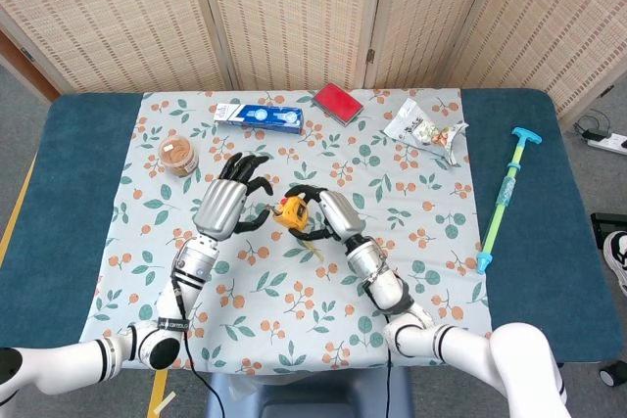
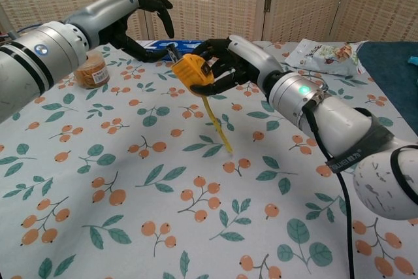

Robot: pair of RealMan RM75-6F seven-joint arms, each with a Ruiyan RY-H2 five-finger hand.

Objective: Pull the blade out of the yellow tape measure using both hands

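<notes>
My right hand [image 1: 328, 210] [image 2: 232, 60] grips the yellow tape measure [image 1: 291, 209] [image 2: 191, 70] above the middle of the flowered cloth. A length of yellow strap [image 1: 312, 235] [image 2: 215, 122] hangs from the case, and its end rests on the cloth. My left hand [image 1: 230, 198] [image 2: 140, 27] hovers just left of the case with its fingers spread and curved. Its thumb reaches close to a small metal piece on the case's top. I see nothing held in it.
A round tin [image 1: 178, 156] [image 2: 91, 70] stands left of my left hand. Behind lie a blue box [image 1: 260, 117], a red packet [image 1: 339, 101] and a snack bag [image 1: 426, 129] [image 2: 323, 53]. A long blue-green tool [image 1: 505, 198] lies at the right.
</notes>
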